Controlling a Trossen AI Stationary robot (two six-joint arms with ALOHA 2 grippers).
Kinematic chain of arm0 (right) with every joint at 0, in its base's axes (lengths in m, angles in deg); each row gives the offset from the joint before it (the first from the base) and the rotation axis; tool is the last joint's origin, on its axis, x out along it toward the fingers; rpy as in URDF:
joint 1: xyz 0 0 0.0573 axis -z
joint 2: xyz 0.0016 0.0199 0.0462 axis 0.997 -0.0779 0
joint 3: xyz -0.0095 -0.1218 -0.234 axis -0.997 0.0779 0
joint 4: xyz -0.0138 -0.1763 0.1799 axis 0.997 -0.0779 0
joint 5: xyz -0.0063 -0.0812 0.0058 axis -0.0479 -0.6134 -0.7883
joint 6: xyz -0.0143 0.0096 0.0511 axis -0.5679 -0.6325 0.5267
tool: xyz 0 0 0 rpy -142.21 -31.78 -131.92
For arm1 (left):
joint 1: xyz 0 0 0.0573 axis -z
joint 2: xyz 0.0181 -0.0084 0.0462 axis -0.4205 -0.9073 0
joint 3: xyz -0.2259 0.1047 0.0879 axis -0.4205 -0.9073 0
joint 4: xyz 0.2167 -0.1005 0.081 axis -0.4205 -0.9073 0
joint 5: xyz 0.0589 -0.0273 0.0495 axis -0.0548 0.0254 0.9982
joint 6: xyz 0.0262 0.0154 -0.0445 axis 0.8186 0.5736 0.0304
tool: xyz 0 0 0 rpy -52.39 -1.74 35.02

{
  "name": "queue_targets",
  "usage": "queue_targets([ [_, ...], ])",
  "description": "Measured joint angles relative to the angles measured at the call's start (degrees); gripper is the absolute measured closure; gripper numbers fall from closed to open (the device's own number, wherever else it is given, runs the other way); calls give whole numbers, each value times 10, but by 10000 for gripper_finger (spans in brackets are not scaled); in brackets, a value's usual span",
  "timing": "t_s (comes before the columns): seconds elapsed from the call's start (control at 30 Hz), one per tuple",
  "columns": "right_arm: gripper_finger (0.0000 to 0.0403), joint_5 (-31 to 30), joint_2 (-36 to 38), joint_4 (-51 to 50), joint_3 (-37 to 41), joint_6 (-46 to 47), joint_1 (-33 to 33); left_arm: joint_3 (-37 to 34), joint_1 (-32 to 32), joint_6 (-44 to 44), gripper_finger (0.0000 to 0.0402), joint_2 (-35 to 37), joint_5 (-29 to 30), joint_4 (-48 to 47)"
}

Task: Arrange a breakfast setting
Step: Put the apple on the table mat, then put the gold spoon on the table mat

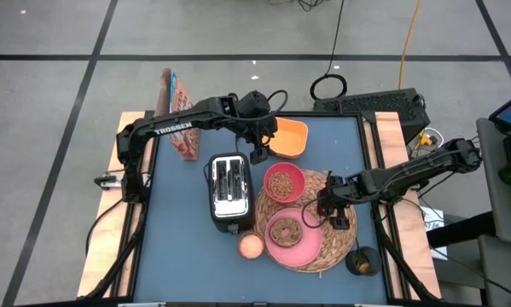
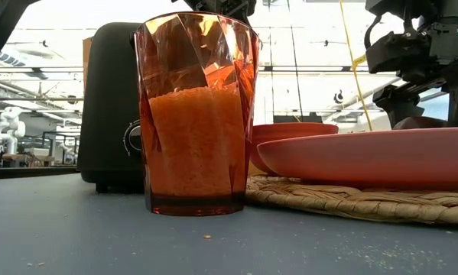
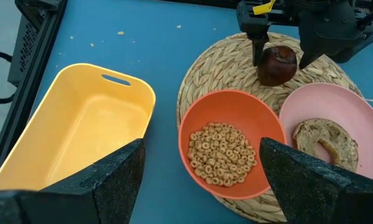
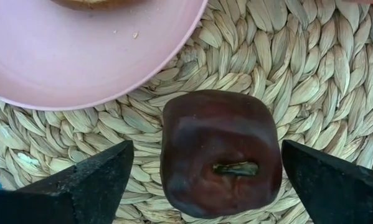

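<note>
The round woven placemat [image 1: 340, 243] lies at the table's near right. On it stand the pink plate [image 1: 304, 249] with the brown ring bread [image 1: 285, 230] and the pink bowl [image 1: 284, 182] filled with cereal rings. The dark-red fruit [image 4: 220, 152] rests on the placemat beside the plate, stem side toward the right wrist camera. My right gripper [image 1: 328, 205] is open right above it, one finger on either side [image 3: 259, 53]; I see no touch. My left gripper [image 1: 259, 153] is open and empty, above the table between the toaster and the orange tub.
A black toaster [image 1: 231, 189] stands left of the placemat. An orange glass [image 2: 194, 114] stands near the front edge. An orange tub [image 1: 289, 136] lies at the far middle, a cereal box [image 1: 178, 115] at the far left, and a dark cup [image 1: 363, 263] at the near right.
</note>
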Motion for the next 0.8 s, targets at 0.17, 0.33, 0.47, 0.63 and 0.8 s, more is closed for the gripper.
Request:
queue_targets([
  [0.17, 3, 0, 0, 0, 0, -11, 0, 0, 0, 1, 82, 0, 0, 0],
  [0.33, 3, 0, 0, 0, 0, -12, 0, 0, 0, 0, 82, 0, 0, 0],
  [0.47, 3, 0, 0, 0, 0, -10, 0, 0, 0, 0, 82, 0, 0, 0],
  [0.63, 3, 0, 5, -1, 0, -9, 0, 0, 0, 0, 82, 0, 0, 0],
  [0.8, 4, 0, 28, -11, 0, -10, 1, 0, 0, 0, 82, 0, 0, 0],
])
